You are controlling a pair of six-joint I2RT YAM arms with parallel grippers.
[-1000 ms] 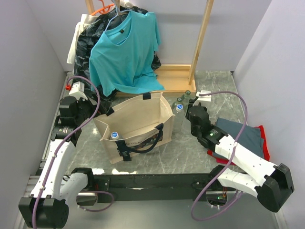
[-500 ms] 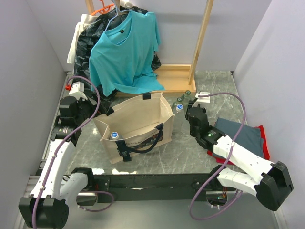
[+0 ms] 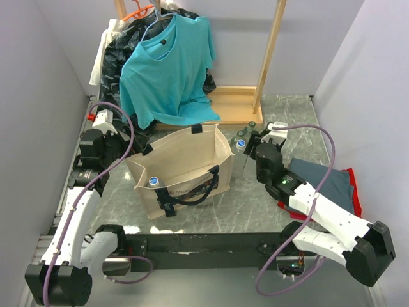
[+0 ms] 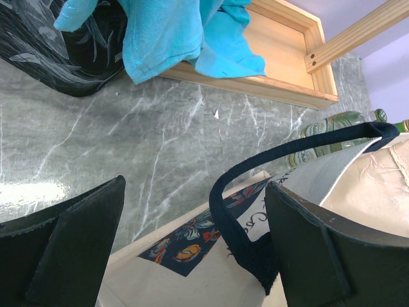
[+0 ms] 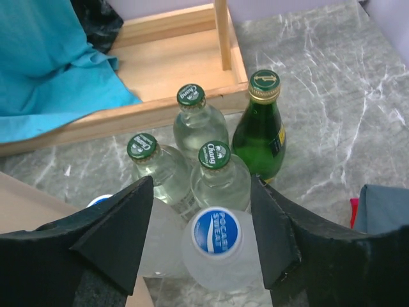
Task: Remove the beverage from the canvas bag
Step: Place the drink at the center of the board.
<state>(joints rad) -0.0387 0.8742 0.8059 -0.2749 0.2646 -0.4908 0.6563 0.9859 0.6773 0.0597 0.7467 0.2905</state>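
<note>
Right gripper (image 5: 199, 195) jaws parted since a second ago, straddling Pocari Sweat bottle (image 5: 216, 231) set outside canvas bag (image 3: 185, 157) | left gripper (image 4: 195, 192) held apart astride black strap handle (image 4: 231, 220) | blue-capped bottle (image 3: 153, 181) upright in bag's lower-left corner, judged nearer left arm

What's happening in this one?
The right tool hangs open over a Pocari Sweat bottle standing with other bottles on the table beside the canvas bag. The left tool, also open, straddles the bag's black strap handle. Another blue-capped bottle sits inside the bag, so the job isn't finished.
</note>
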